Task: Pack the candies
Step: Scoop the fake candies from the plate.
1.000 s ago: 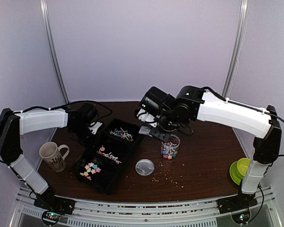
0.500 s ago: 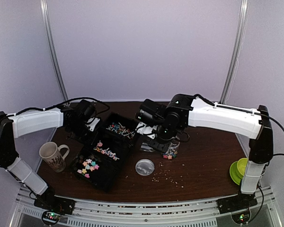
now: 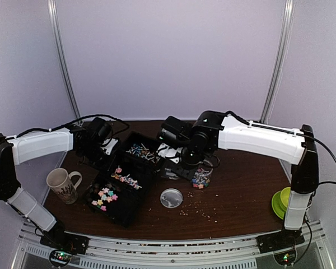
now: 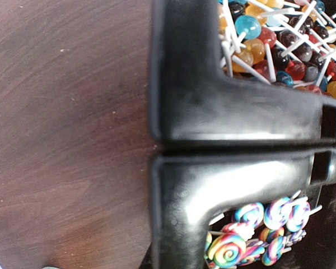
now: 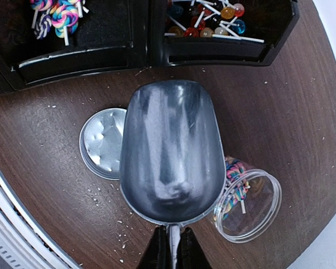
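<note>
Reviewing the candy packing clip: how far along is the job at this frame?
Done: the clear jar stands open, its lid lying beside it, with a few candies inside. In hand: the right tool grips a metal scoop, empty, held beside the jar. Left: the black tray holds many more, the jar is far from full, and the lid is off.

The brown counter [image 3: 243,188] carries a black tray [image 3: 125,216], a mug [image 3: 63,185], a lid [image 3: 171,198], a clear jar [image 3: 201,176], green cups [image 3: 283,202] and crumbs [image 3: 199,208].
</note>
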Controlling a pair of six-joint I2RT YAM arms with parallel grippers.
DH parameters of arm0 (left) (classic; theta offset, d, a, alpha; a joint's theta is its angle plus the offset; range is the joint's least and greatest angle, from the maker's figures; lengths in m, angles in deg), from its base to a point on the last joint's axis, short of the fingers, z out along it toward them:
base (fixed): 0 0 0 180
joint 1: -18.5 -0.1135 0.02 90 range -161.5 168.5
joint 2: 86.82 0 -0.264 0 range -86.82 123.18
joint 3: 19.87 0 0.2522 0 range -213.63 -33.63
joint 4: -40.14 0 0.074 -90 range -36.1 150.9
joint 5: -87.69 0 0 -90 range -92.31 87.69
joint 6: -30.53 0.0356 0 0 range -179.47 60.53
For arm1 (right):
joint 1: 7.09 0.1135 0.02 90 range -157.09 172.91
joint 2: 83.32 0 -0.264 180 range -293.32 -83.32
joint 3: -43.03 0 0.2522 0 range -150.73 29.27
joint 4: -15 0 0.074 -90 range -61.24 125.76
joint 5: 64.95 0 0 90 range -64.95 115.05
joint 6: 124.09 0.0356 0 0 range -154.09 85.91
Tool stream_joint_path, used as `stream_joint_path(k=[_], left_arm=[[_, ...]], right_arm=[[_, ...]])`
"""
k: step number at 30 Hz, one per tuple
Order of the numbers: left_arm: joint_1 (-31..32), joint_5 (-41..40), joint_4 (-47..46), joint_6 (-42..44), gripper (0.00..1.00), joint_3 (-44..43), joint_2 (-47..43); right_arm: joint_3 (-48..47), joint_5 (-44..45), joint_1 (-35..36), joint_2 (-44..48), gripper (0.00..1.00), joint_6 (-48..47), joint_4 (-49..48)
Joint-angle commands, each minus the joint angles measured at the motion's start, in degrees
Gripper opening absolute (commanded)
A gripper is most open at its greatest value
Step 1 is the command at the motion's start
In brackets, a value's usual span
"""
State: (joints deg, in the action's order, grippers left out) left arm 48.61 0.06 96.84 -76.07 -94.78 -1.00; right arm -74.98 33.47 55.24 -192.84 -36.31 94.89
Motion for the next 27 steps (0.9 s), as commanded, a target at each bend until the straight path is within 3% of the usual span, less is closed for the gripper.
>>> stream_joint_path(k=[1, 6, 18, 27], left_arm=[[0.24, 7.08, -6.42, -0.42, 0.00, -0.73, -0.60], [0.22, 6.59, -5.24, -0.52, 0.00, -1.33, 1.39], [1.53, -0.05, -3.58, 0.06, 0.00, -1.89, 1.02], [3.27, -4.56, -3.28, 0.99, 0.00, -2.49, -0.63]], right_arm=[[-3.14, 4.75, -0.23, 2.67, 0.00, -1.34, 3.98], [-5.49, 6.18, -0.53, 2.88, 0.00, -3.22, 5.55], [-18.66, 7.74, -0.62, -7.28, 0.00, -4.11, 10.11], [-20.72, 9.80, -0.80, -12.88, 0.00, -4.13, 11.20]])
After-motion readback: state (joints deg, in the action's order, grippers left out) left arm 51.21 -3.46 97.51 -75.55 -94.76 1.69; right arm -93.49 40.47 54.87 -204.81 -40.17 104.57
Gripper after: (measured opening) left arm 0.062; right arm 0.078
